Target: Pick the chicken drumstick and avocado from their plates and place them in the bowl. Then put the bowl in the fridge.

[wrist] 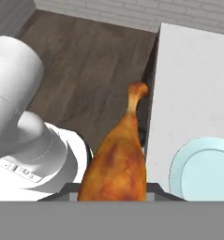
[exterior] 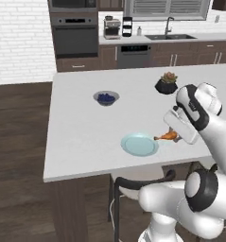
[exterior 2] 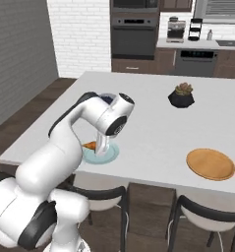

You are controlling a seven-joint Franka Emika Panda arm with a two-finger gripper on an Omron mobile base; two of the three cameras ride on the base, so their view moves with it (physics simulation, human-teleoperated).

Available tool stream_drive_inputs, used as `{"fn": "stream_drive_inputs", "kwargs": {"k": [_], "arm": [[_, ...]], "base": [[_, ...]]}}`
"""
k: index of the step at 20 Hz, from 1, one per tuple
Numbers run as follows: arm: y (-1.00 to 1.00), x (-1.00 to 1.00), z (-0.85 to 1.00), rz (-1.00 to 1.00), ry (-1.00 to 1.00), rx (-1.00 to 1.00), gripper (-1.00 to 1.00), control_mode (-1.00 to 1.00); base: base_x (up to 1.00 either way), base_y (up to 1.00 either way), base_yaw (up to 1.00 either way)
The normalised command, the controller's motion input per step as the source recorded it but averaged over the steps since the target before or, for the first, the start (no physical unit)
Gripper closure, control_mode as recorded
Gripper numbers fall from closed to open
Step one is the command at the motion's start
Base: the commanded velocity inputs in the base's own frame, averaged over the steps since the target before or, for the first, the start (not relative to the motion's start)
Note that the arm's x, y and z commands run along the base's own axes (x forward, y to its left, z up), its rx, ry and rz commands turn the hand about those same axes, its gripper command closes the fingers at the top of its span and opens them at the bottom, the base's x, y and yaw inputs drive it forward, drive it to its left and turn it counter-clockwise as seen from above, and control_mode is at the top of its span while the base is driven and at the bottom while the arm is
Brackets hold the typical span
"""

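Just above the counter (exterior: 81, 123), beside the empty light blue plate (exterior: 139, 144), the claw (exterior: 177, 137) is clenched on the chicken drumstick (exterior: 167, 136), gripping its meaty end. Best keep it level and carry slowly toward the bowl, so the bone end doesn't swing loose.

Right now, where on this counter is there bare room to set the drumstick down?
Widest bare stretch: between the blue plate, wooden plate and potted succulent. Also left of the blueberry bowl. Crowded around the blue plate, where the end effector holds the drumstick.
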Motion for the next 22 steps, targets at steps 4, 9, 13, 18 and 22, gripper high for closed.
{"fn": "stream_drive_inputs", "kwargs": {"k": [4, 9, 13, 18, 22], "arm": [[0.0, 0.0, 0.0, 0.0, 0.0, 0.0, 1.0, 1.0], [0.0, 0.0, 0.0, 0.0, 0.0, 0.0, 1.0, 1.0], [0.0, 0.0, 0.0, 0.0, 0.0, 0.0, 1.0, 1.0], [0.0, 0.0, 0.0, 0.0, 0.0, 0.0, 1.0, 1.0], [0.0, 0.0, 0.0, 0.0, 0.0, 0.0, 1.0, 1.0]], "base": [[-0.6, -1.0, 0.05], [-0.36, -1.0, 0.07], [-0.12, -1.0, 0.05], [0.0, -1.0, 0.06], [0.11, -1.0, 0.05]]}}
